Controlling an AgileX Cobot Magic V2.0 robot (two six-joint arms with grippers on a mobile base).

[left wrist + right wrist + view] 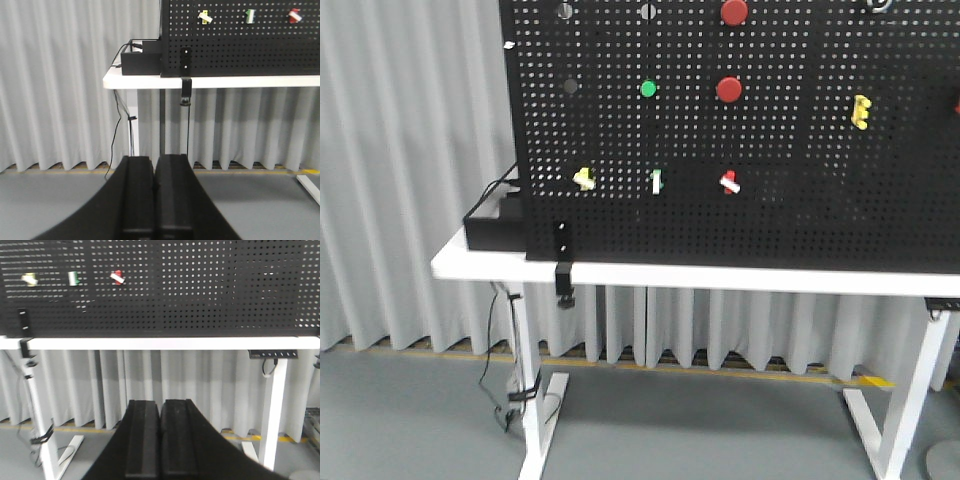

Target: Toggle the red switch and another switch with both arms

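A: Light?
B: Even, diffuse, medium-bright, seemingly from overhead. No hard shadows. Soft shade under the white bench top (740,276), falling on the pale pleated curtain (410,200).
A: Glare?
B: None. The matte black perforated pegboard (780,210) shows no hotspots. The bench edge is nearly blown out in both wrist views.
A: Sharpness?
B: All three views are reasonably sharp. The small red toggle switch (729,183) is clear, its lever readable. In the right wrist view the top rows of holes show as separate dots.
A: Foreground?
B: The left gripper (153,162) and right gripper (160,405) are crushed to near-black, and the fingers (137,200) show hardly any surface detail.
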